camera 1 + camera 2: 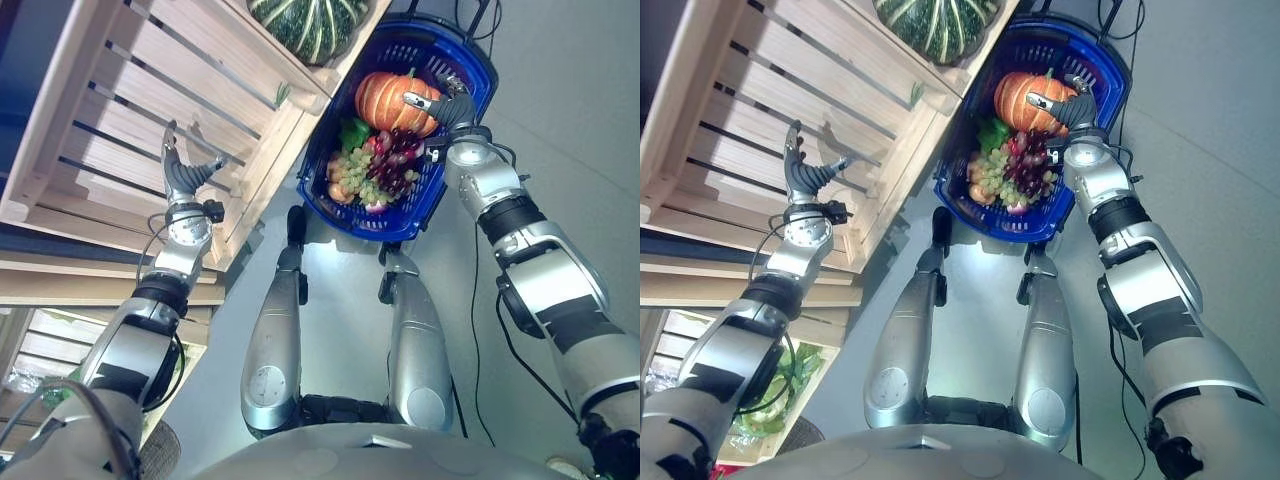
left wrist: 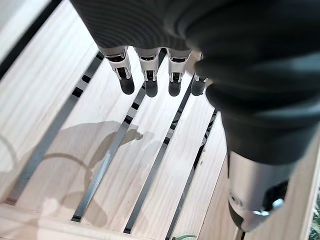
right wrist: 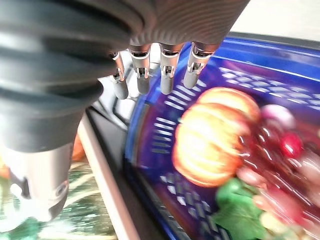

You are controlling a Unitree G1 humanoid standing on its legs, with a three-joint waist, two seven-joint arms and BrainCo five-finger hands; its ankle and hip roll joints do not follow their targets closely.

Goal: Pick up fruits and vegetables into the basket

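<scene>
The blue basket (image 1: 470, 95) stood on the floor beside the wooden crate shelf (image 1: 120, 110) and already held an orange pumpkin (image 1: 390, 100), red and green grapes (image 1: 385, 165) and a green leafy item (image 1: 352, 132). The right hand (image 1: 440, 105) hovered over the pumpkin with fingers relaxed and spread, holding nothing. The left hand (image 1: 182, 172) hung above the bare slats of the crate shelf, fingers straight, also empty.

The remaining item in reach appeared to be the striped green squash (image 1: 310, 22), resting in the crate next to the empty one, near the basket. Judged by its look, it would be heavy, rigid and smooth-skinned, hence liable to slip; a wide grasp around its body, or a two-handed hold, would suit it better than a pinch.

The grapes in the basket were soft and easily crushed, so a heavy squash should be set down beside the pumpkin, not on them. The shelf's front edge stood between the squash and the basket and would need clearing.
</scene>
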